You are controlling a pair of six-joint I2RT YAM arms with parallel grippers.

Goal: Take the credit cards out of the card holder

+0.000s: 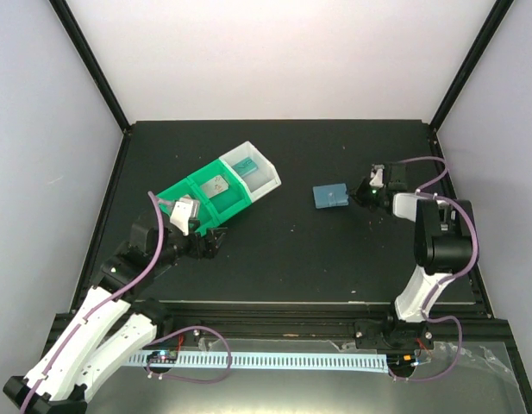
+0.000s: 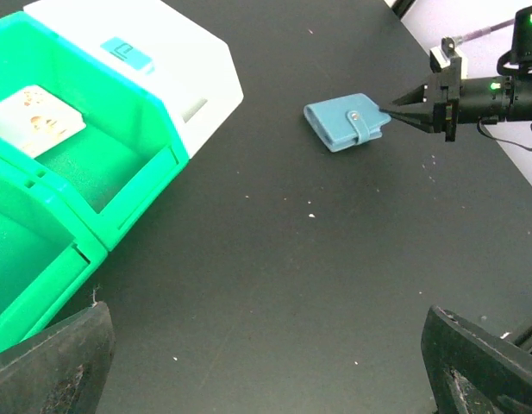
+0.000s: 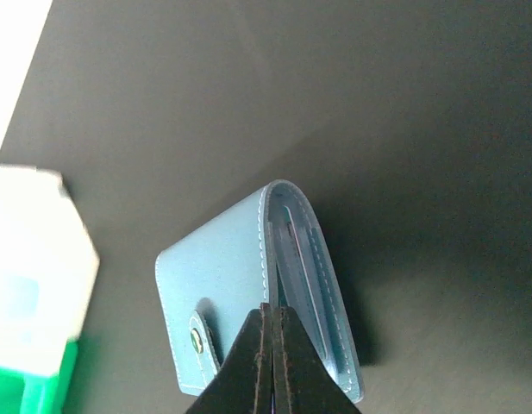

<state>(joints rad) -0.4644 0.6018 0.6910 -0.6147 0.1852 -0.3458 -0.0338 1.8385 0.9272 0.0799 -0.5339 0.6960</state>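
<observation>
The slate-blue card holder [image 1: 331, 197] lies shut on the black table, its snap strap fastened; it also shows in the left wrist view [image 2: 346, 122]. My right gripper [image 1: 362, 197] is shut, its tips pinching the open-side edge of the holder's top cover [image 3: 240, 285]. Pale sleeves [image 3: 304, 276] show inside the holder. A pale cream card [image 2: 33, 121] lies in the green tray [image 1: 192, 191]. A teal card [image 2: 128, 53] lies in the white tray [image 1: 264, 177]. My left gripper [image 1: 210, 242] is open and empty, high over bare table beside the green tray.
The green tray [image 2: 119, 185] and the white tray [image 2: 197, 78] stand joined at the table's left middle. Black frame posts rise at the back corners. The table's right edge runs close behind my right arm [image 1: 438, 241].
</observation>
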